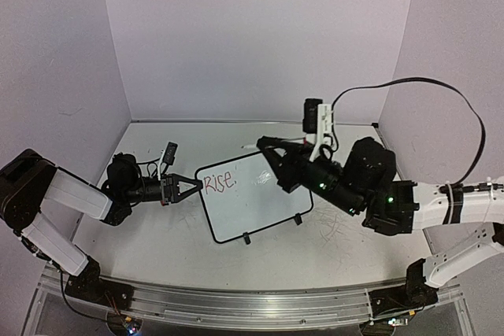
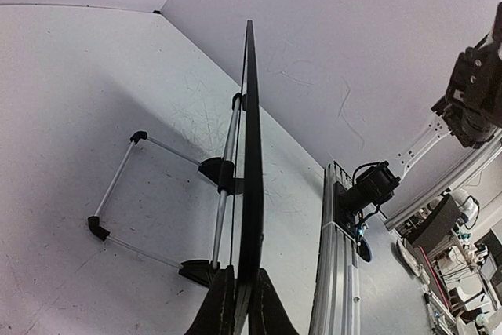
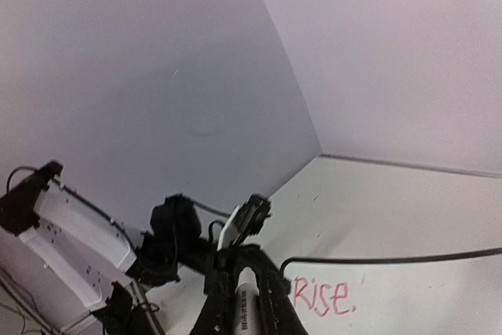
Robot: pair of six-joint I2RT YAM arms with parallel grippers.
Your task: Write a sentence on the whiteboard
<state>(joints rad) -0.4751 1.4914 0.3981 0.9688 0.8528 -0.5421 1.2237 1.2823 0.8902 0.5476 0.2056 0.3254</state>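
- The left tool (image 1: pixel 186 188) is closed on the left edge of the whiteboard (image 1: pixel 256 202). In the left wrist view its two fingers (image 2: pixel 220 309) pinch the black frame from either side.
- The whiteboard stands on the bench (image 1: pixel 157 234), roughly midway between the two arms. It is propped up on a thin wire stand (image 2: pixel 118 186) behind it, and its two small black feet (image 1: pixel 246 238) rest on the bench.
- The sentence (image 1: pixel 220 182) so far reads "Rise." in red. It sits in the upper left corner of the whiteboard, close to the left tool.
- Faint grey marks show further right on the whiteboard surface.
- The right tool (image 3: pixel 245 296) is closed around a white marker (image 3: pixel 248 315), which lies lengthwise between its fingers.
- From above, the right tool is at the top edge of the whiteboard, to the right of the red word.
- Whether the marker tip touches the whiteboard cannot be told.
- The bench is scuffed and scribbled on near the right arm.
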